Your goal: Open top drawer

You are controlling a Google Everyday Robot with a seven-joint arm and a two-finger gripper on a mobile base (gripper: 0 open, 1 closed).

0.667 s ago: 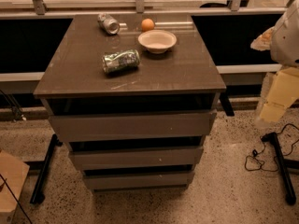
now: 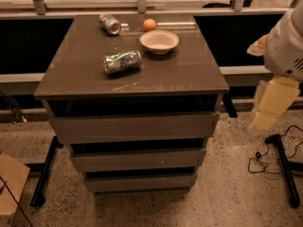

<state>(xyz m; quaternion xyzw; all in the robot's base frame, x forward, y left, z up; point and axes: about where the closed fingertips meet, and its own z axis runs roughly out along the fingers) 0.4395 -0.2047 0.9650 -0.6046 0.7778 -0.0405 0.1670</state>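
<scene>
The top drawer (image 2: 135, 126) is the widest of three grey-brown fronts under the cabinet's tabletop (image 2: 189, 74). A dark gap shows between the tabletop edge and its flat front panel. Two narrower drawer fronts (image 2: 137, 159) sit below it. My gripper (image 2: 269, 107) hangs as a cream-coloured end below the white arm (image 2: 286, 46) at the right edge. It is off to the right of the cabinet, well above the height of the top drawer, and touches nothing.
On the tabletop lie a crushed green can (image 2: 122, 62), a silver can (image 2: 110, 24), an orange (image 2: 149, 25) and a white bowl (image 2: 159, 41). A black stand leg and cable (image 2: 279, 160) lie on the floor at right. A wooden box corner (image 2: 9, 183) is at left.
</scene>
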